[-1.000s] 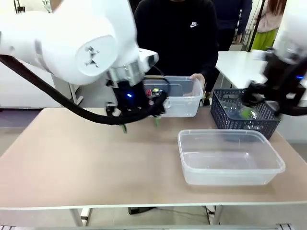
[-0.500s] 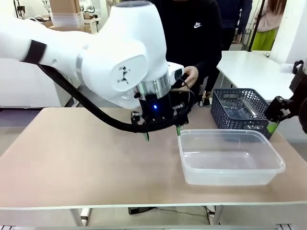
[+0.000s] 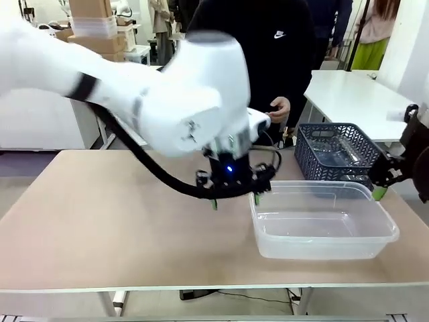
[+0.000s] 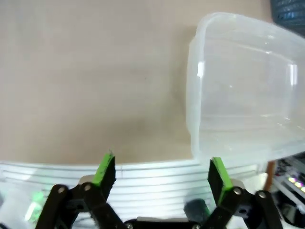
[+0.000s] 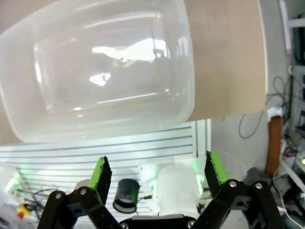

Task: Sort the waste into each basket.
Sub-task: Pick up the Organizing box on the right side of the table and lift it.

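**Both grippers spread and empty beside the clear tub**

Front view: The left gripper (image 3: 236, 200) hangs low over the beige table (image 3: 120, 221), just beside the left end of the clear, colourless rectangular plastic tub (image 3: 322, 225). Its green-tipped fingers are apart, with nothing between them and touching nothing. The right gripper (image 3: 382, 188) sits at the picture's right edge, near the tub's far right corner and close to a dark slatted plastic crate (image 3: 333, 149) behind the tub. What lies in the crate cannot be made out. The tub stands on the right half of the table with nothing in it. The left half is bare, with wide room to move. A person in a black top stands at the far side with one hand (image 3: 281, 109) held at waist height.

Left wrist view: The left gripper (image 4: 162, 172) has its jaws wide apart and holds nothing. The tub (image 4: 243, 86) lies ahead and to the right, and its rounded rim is well clear of the pads. Open tabletop (image 4: 95, 71) spreads across the rest, and its near edge runs just above the fingertips.

Right wrist view: The right gripper (image 5: 157, 172) is likewise spread wide and empty. It hangs over the table, and the tub (image 5: 105, 71) lies beyond it, apart from the fingers. A strip of bare table (image 5: 224, 57) lies to the tub's right.
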### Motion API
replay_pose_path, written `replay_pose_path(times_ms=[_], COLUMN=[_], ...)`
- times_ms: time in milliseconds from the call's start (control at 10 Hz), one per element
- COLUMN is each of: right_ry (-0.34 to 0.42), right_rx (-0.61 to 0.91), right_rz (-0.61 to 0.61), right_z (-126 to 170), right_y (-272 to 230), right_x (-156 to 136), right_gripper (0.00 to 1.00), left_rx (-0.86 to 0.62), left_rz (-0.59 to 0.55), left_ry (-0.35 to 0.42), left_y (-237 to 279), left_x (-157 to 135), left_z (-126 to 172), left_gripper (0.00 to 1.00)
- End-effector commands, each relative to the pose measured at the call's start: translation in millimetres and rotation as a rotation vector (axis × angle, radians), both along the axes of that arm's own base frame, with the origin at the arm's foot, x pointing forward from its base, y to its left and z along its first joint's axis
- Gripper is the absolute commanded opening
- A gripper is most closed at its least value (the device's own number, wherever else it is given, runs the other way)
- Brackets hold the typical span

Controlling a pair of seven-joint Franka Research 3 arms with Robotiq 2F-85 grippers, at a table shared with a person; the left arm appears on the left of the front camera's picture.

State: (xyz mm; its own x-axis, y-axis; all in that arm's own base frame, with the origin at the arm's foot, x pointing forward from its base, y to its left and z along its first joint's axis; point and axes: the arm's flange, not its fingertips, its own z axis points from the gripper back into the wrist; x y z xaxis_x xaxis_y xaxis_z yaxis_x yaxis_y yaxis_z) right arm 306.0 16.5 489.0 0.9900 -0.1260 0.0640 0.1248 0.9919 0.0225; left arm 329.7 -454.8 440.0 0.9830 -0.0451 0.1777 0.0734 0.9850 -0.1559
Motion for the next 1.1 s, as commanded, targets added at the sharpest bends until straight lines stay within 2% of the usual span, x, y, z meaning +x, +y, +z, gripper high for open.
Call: replay_pose_path(times_ms=[0, 200, 500, 700, 900, 1000], right_ry=[0.024, 0.002, 0.079, 0.079, 0.07, 0.075], right_rx=[0.008, 0.008, 0.033, 0.034, 0.036, 0.038], right_rz=[-0.009, -0.04, -0.04, -0.067, -0.072, -0.074], right_z=[-80, -124, -170, -178, -174, -172], right_y=[-29, -42, -42, -42, -43, -43], right_x=[1, 4, 15, 16, 15, 16], right_gripper=[1.0, 1.0, 1.0, 1.0, 1.0, 1.0], left_rx=[0.074, 0.112, 0.09, 0.091, 0.107, 0.112], left_rz=[0.038, 0.129, 0.159, 0.148, 0.138, 0.133], left_ry=[-0.009, -0.052, -0.05, -0.023, -0.015, -0.02], left_y=[-61, -80, -85, -80, -80, -80], left_x=[39, 44, 43, 43, 42, 41], left_z=[-43, -74, -84, -84, -85, -86], left_gripper=[1.0, 1.0, 1.0, 1.0, 1.0, 0.92])
